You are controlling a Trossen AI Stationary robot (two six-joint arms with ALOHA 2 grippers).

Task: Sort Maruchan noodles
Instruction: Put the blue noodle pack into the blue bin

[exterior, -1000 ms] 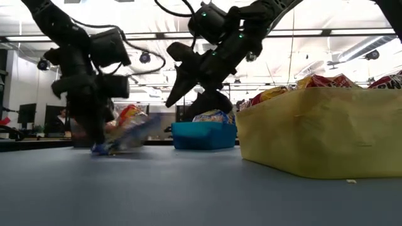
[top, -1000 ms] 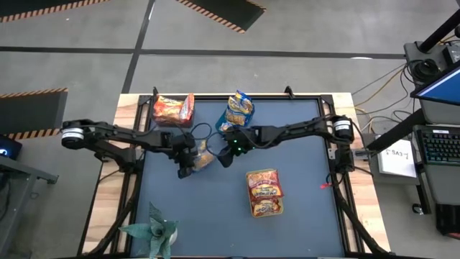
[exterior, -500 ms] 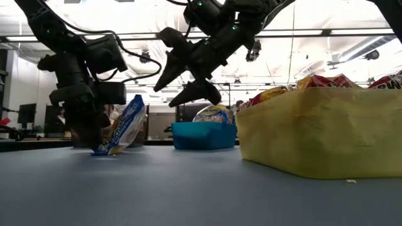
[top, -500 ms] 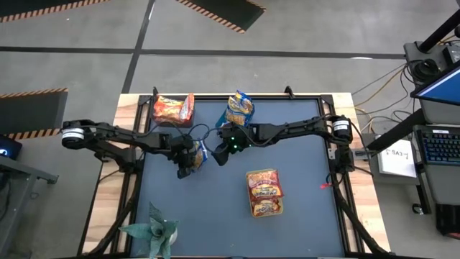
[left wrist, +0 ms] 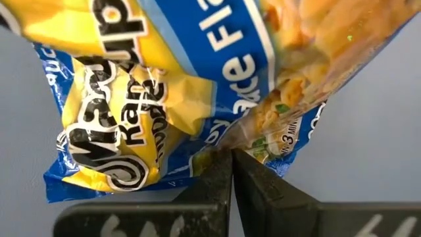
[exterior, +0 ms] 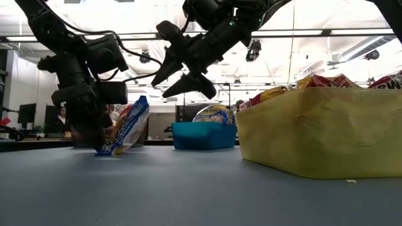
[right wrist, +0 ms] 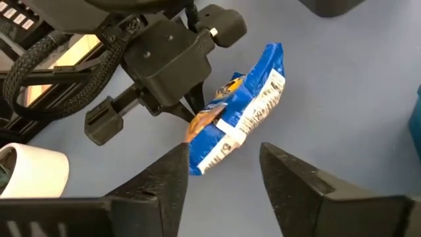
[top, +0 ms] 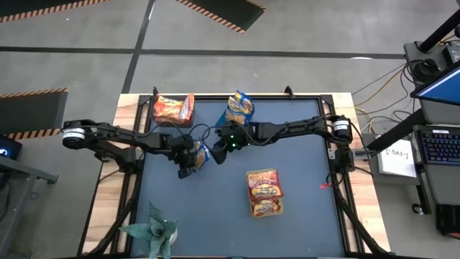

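My left gripper point(top: 192, 160) sat near the middle of the worktop point(top: 302, 216), its fingers point(left wrist: 220, 181) pressed together on the edge of a blue-and-yellow noodle packet point(top: 202, 152). In the low view the packet point(exterior: 124, 127) stood tilted, lower corner touching the worktop surface, upper end leaning toward the centre. The left wrist view showed the crinkled wrapper point(left wrist: 191, 85) filling most of the field, pinched where the two fingers met.

My right gripper point(top: 218, 147) hovered just beside the packet, above the worktop, fingers point(right wrist: 299, 178) partly open and holding nothing. From the right wrist view the packet point(right wrist: 240, 118) lay between and beyond those open fingers, with the left gripper point(right wrist: 191, 108) attached to its side. In the low view the right gripper point(exterior: 182, 69) hung higher than the packet.

Other packets: orange ones in a bin point(top: 173, 109) at the far left corner; blue-and-yellow ones in the blue bin point(top: 239, 108) at the far edge; red ones in the yellow-green bin point(top: 264, 192) right of centre, nearer the front. A green plant-like object point(top: 153, 230) sat at the front left edge.
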